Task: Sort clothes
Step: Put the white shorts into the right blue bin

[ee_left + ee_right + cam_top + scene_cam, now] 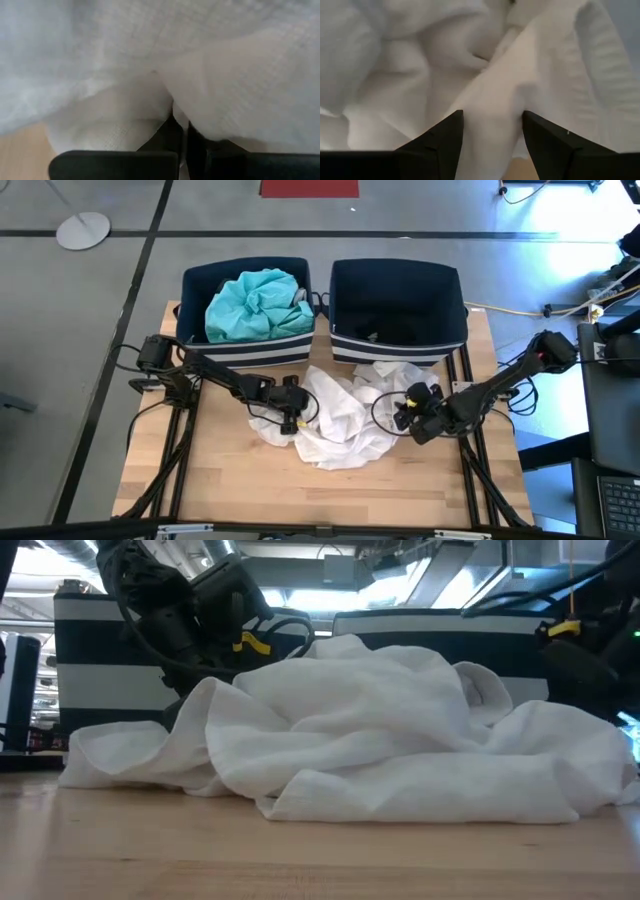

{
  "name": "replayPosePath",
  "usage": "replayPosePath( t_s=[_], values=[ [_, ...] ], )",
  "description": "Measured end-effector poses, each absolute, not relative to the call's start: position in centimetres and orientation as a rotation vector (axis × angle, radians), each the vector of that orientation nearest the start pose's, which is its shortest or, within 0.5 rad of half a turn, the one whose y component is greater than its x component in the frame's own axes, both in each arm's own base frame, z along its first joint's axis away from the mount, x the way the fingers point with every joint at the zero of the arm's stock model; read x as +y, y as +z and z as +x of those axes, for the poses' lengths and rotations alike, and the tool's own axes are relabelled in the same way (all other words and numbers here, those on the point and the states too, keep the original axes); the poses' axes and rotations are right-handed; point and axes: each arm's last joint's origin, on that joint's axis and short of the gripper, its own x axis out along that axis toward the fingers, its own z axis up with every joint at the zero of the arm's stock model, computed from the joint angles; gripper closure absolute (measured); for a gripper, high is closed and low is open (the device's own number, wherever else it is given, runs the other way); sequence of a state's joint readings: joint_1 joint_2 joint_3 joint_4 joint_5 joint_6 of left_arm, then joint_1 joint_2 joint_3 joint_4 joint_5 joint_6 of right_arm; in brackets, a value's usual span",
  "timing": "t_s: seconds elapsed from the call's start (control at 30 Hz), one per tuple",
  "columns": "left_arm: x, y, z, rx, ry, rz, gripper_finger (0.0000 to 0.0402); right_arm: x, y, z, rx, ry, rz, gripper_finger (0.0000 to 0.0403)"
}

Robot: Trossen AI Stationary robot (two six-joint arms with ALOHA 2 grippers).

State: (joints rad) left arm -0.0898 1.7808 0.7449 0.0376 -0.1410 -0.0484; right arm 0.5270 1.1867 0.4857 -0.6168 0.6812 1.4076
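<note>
A white garment (345,415) lies crumpled in the middle of the wooden table (230,470), just in front of the bins; it also fills the low view (380,730). My left gripper (298,418) is low at its left edge, shut on the cloth. My right gripper (402,418) is low at its right side, open, with a raised fold of the garment (492,115) between its fingers. A teal garment (255,302) lies bunched in the left navy bin (240,352). My left gripper pinches a thin ridge of the white garment's left edge (181,117) between its two nearly closed fingers (165,137), coming in low from the table's left. The cloth around the hold lies slack on the table; one layer or several, I cannot tell. My right gripper's fingers (447,135) stand on either side of a raised fold; I cannot tell whether they touch it.
Two navy bins with white stripes stand side by side at the table's far edge: the left one holds the teal garment, and the right one (395,350) looks dark inside. Bare wood lies along the near edge (330,495). Cables run beside both arms.
</note>
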Motion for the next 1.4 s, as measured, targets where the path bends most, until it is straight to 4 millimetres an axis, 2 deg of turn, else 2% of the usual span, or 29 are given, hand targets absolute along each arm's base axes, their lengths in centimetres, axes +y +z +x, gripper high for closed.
replayPosePath(
  t_s=[0.13, 0.3, 0.37, 0.5, 0.7, 0.83, 0.97, 1.13, 1.4],
  values=[
    [-2.3, 10.0, 30.4, 0.981, 0.068, 0.074, 0.0398, 7.1, 14.7, 15.8, 0.761, -0.754, 0.428, 0.0231],
    [-2.3, 10.0, 30.4, 0.981, 0.067, 0.076, 0.0398, 7.2, 15.4, 16.0, 0.783, -0.727, 0.368, 0.0356],
    [-2.3, 10.0, 30.4, 0.981, 0.068, 0.076, 0.0398, 7.3, 16.0, 16.2, 0.799, -0.722, 0.337, 0.0388],
    [-2.3, 10.0, 30.4, 0.981, 0.068, 0.074, 0.0398, 7.5, 18.6, 16.5, 0.839, -0.749, 0.276, 0.0377],
    [-2.3, 10.0, 30.4, 0.981, 0.069, 0.074, 0.0398, 8.0, 25.3, 17.5, 0.856, -0.727, 0.187, 0.0396],
    [-2.3, 10.0, 30.4, 0.981, 0.069, 0.073, 0.0398, 8.5, 29.6, 18.3, 0.784, -0.650, 0.175, 0.0389],
    [-2.3, 10.0, 30.4, 0.981, 0.071, 0.071, 0.0398, 8.7, 33.1, 18.9, 0.692, -0.594, 0.142, 0.0392],
    [-2.3, 10.0, 30.4, 0.981, 0.072, 0.069, 0.0398, 8.7, 35.9, 19.2, 0.603, -0.551, 0.075, 0.0393],
    [-2.3, 10.0, 30.4, 0.980, 0.070, 0.072, 0.0398, 9.6, 38.4, 20.6, 0.475, -0.402, -0.068, 0.0388]
  ],
)
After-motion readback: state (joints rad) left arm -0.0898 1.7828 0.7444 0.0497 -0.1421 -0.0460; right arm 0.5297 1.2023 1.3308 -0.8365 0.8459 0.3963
